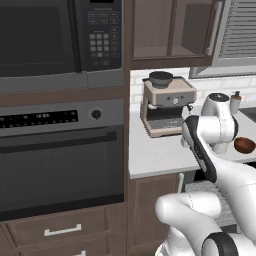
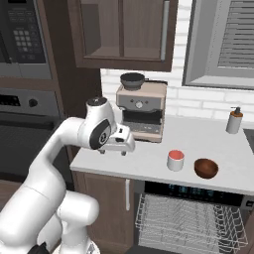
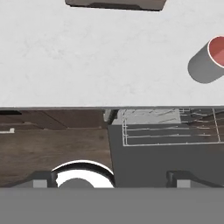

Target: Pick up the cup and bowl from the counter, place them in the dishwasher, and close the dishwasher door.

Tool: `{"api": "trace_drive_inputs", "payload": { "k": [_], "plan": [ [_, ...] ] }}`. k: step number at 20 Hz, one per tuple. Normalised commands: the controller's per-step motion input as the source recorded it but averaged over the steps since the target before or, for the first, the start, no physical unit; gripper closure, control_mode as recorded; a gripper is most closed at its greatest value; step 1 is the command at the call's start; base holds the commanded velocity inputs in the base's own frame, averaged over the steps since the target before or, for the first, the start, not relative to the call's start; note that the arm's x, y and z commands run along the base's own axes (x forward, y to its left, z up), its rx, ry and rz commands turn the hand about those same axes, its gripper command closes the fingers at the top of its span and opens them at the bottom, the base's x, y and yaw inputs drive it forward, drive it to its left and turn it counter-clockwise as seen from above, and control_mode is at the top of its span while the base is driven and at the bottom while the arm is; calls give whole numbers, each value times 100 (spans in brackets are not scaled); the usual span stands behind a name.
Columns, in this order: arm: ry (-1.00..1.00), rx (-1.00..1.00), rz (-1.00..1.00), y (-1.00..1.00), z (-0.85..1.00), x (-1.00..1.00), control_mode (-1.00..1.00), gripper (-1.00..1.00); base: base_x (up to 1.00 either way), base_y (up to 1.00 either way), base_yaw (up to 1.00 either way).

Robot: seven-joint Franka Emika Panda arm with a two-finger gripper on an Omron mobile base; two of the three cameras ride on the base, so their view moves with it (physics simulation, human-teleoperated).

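The cup (image 2: 175, 160), grey outside and red inside, stands on the pale counter (image 2: 144, 158), with the reddish-brown bowl (image 2: 206, 168) just to its right. My gripper (image 2: 119, 148) hovers open over the counter's left front part, well left of the cup, with nothing between its fingers. In the hand view the gripper (image 3: 111, 177) looks down past the counter (image 3: 87, 57) edge; the cup (image 3: 208, 61) lies at the upper right. Below the counter the dishwasher (image 2: 188, 218) is open, its wire rack (image 3: 170, 127) pulled out over the lowered dishwasher door (image 3: 148, 162). The bowl (image 1: 244, 145) also shows beside my arm.
A coffee machine (image 2: 141, 109) stands at the back of the counter behind my hand. A soap bottle (image 2: 234, 120) sits at the far right. The black oven (image 1: 60, 155) and microwave (image 1: 50, 35) fill the wall to the left. Wooden cabinets (image 2: 124, 30) hang overhead.
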Motion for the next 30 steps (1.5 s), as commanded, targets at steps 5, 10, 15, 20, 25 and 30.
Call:
{"api": "trace_drive_inputs", "payload": {
  "k": [5, 10, 15, 20, 25, 30],
  "plan": [
    [5, -1, 0, -61, -30, 12, -100, -100, 0, 0, 0],
    [6, 0, 0, -65, -21, 14, -100, -100, 0, 0, 0],
    [2, 1, 1, -62, -9, 12, -100, -100, 0, 0, 0],
    [0, 1, 9, -23, -13, 28, -100, -100, 0, 0, 0],
    [0, 2, 8, -31, -10, 16, -100, -100, 0, 0, 0],
    [0, 0, 7, -11, -5, 16, -100, -100, 0, 0, 0]
  ]
}}
